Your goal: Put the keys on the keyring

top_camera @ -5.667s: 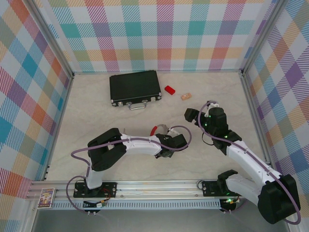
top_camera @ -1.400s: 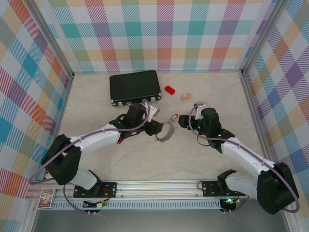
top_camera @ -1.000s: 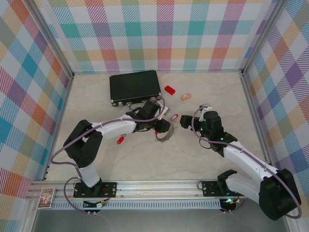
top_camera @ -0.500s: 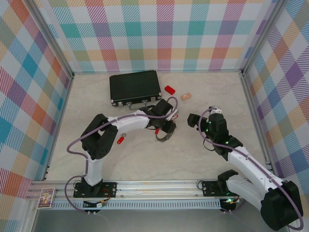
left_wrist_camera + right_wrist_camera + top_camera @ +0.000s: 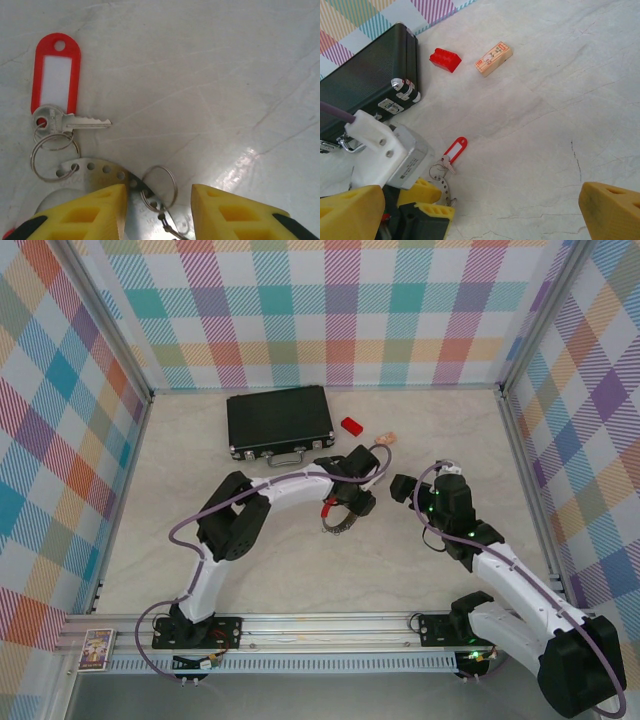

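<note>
One light, stiff, slippery red-headed key (image 5: 75,121) lies flat on the bench (image 5: 225,75) at ten o'clock from my part-open left fingers (image 5: 85,215), which straddle the thin keyring (image 5: 100,167); I'd pinch the head edgewise, as my right fingers (image 5: 615,205) stand wide and empty.

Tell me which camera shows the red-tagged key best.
The left wrist view: the key lies flat and close, teeth and red tag sharp. The right wrist view shows it small, beside the left end effector. In the top external view it is too small to tell.
</note>
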Controlling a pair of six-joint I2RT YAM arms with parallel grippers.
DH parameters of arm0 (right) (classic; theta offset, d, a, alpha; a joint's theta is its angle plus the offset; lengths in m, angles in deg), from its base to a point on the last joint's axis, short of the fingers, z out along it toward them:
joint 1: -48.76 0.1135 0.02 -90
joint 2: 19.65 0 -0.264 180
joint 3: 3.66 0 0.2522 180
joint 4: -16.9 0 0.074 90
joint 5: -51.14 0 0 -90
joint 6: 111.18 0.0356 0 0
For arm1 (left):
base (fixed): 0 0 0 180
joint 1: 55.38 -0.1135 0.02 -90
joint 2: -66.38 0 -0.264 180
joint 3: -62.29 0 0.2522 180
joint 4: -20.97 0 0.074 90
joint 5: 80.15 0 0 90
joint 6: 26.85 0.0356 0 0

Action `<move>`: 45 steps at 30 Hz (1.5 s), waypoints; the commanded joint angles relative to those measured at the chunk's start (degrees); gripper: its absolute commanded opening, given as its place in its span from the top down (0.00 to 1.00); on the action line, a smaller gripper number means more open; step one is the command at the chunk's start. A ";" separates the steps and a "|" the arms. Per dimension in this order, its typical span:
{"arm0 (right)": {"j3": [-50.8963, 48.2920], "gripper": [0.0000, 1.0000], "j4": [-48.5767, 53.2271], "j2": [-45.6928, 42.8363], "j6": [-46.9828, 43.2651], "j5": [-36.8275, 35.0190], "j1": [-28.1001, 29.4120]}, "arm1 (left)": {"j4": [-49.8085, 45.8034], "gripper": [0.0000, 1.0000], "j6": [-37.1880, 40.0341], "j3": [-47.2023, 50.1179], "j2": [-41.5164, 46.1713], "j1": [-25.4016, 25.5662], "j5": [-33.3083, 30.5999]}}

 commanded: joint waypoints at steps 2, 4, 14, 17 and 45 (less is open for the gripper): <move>-0.77 0.01 0.04 -0.06 0.78 1.14 -0.51 | -5.25 0.63 2.19 -4.11 -2.43 0.65 -2.21; -0.74 0.01 0.10 -0.08 0.87 1.31 -0.57 | -5.72 0.63 2.52 -4.45 -2.86 0.68 -2.66; -0.98 0.01 -0.24 -0.08 1.05 2.02 -0.84 | -5.35 0.83 2.61 -4.11 -2.60 0.62 -4.24; -1.00 0.01 -0.40 -0.02 1.05 2.15 -0.84 | -5.31 0.88 2.64 -3.98 -2.36 0.67 -4.44; -4.94 0.00 -16.34 1.10 -3.20 17.27 -0.93 | 17.79 1.00 -0.74 17.99 21.55 -1.16 1.37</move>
